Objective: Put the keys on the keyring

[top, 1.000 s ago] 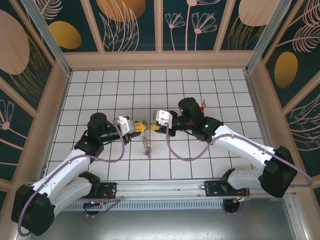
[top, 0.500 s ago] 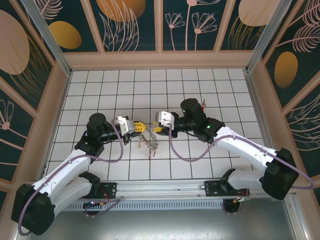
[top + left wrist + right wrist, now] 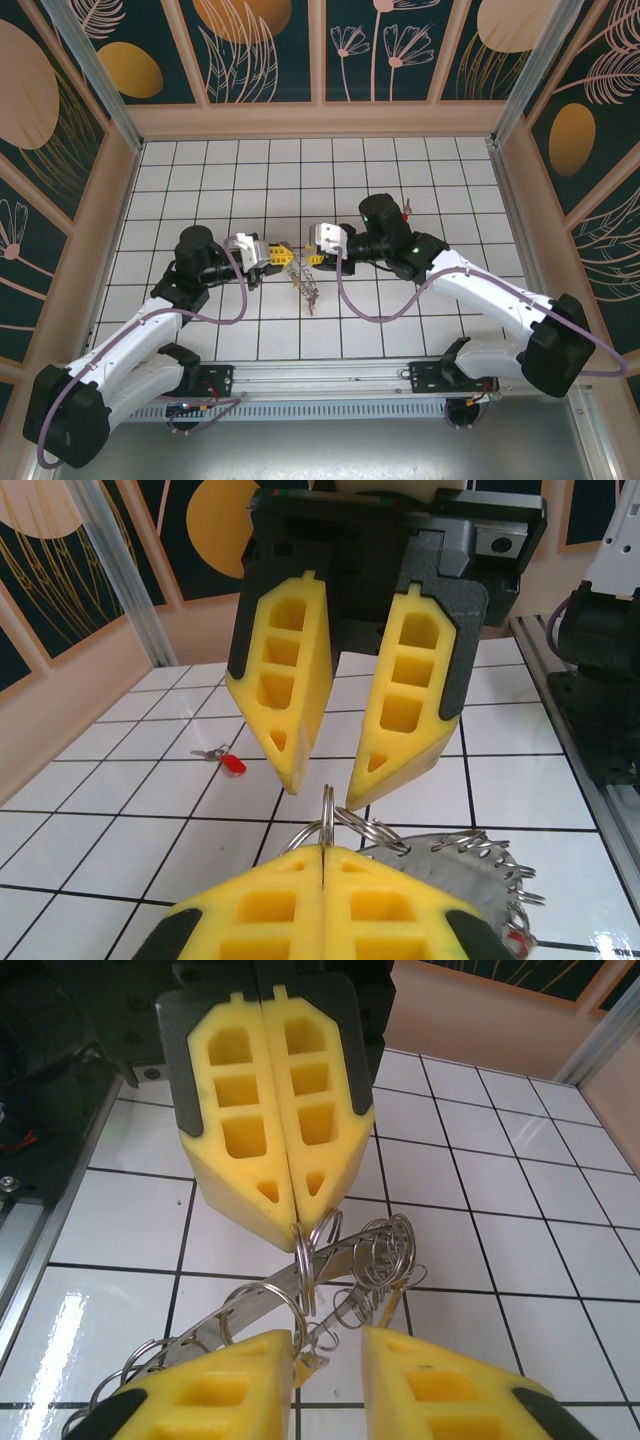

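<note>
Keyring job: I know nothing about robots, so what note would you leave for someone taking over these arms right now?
Left gripper: fingers shut on the keyring, pinching its wire fringe and holding it between the two arms.
Right gripper: fingers apart, right at that fringe, clamping nothing I can see.
Keys: one red-headed key lies loose on the tiles.
Done: keyring held. Whether any key already hangs on it is unclear.
Left: fetch the key and thread it on.

Illumination is bright and even from overhead, with faint, soft shadows. A white glare patch marks the glossy table [image 3: 70, 1325] in the right wrist view. Focus is sharp throughout.
</note>
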